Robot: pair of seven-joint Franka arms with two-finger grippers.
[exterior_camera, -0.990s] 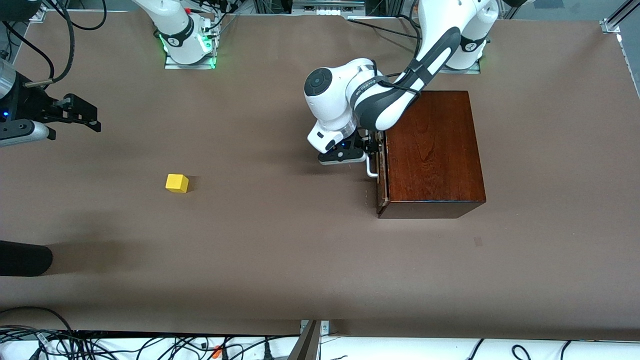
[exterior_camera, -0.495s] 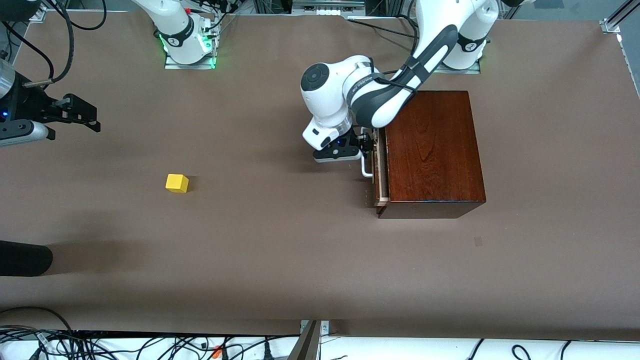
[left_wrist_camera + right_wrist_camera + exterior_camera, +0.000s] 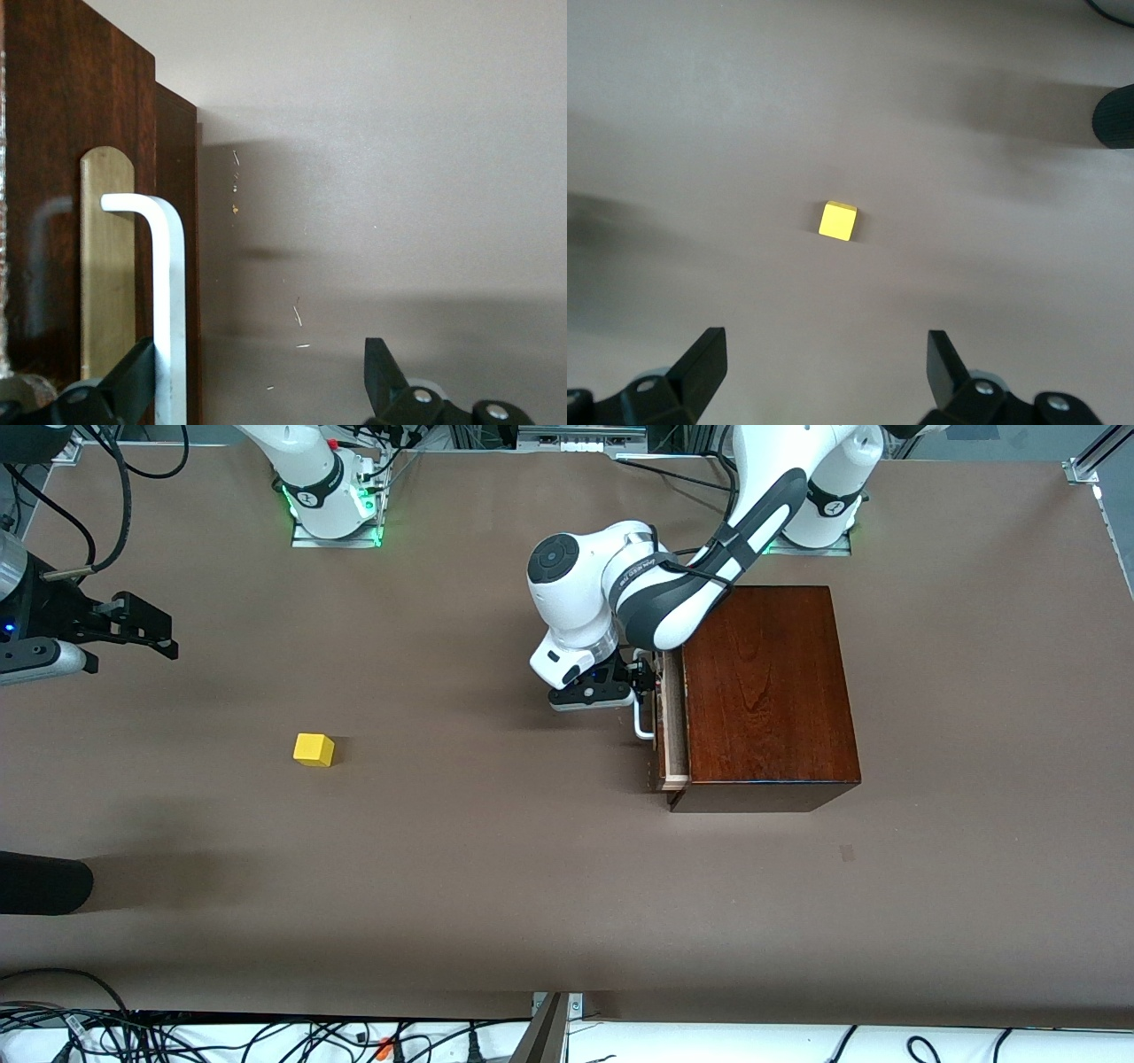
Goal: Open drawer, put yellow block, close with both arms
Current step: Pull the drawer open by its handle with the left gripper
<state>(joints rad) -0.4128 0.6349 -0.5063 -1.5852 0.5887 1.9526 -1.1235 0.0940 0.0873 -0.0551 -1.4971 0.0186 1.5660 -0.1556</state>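
Where the front view shows the table [image 3: 496,886], the drawer [image 3: 671,731] stands slightly out of the box [image 3: 766,691] near the left arm's base edge; the yellow block [image 3: 314,749] lies toward the right arm's end. In the left wrist view, the left gripper [image 3: 257,390] is spread wide, one finger [image 3: 133,385] touching the white handle [image 3: 168,301], unclamped. In the right wrist view, the right gripper [image 3: 824,372] hangs released over the block.

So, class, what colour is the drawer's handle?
White; the handle shows best in the left wrist view.
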